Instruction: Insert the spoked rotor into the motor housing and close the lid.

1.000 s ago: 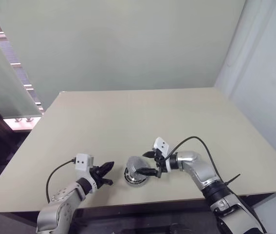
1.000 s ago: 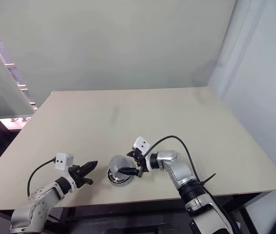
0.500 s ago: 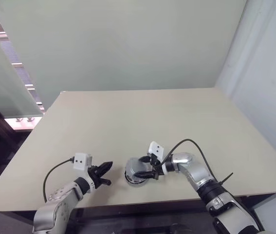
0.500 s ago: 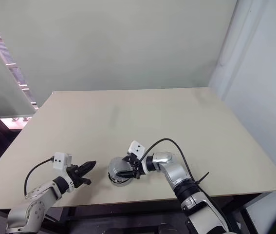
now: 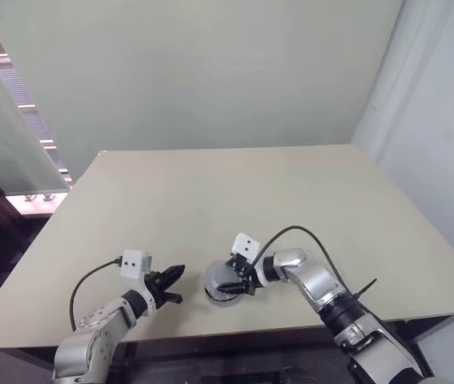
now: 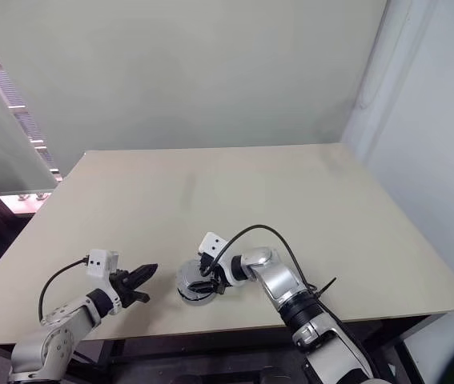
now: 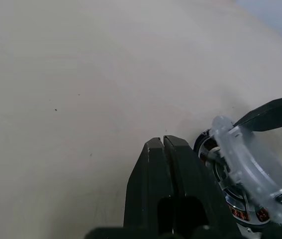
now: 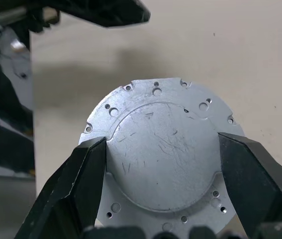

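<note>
Since 1 s ago your right tool (image 5: 235, 282) swung left over the motor housing (image 7: 230, 196) near the tabletop (image 5: 235, 200) front edge, fingers clamped on the lid (image 8: 163, 152). Lid tilted on housing, not seated yet. Rotor looked already in. Left tool (image 5: 173, 286) shut, idle beside.

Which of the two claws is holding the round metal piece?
The right gripper: its fingers clamp the silver lid by its edges over the motor housing. The left gripper is shut and empty beside it.
</note>
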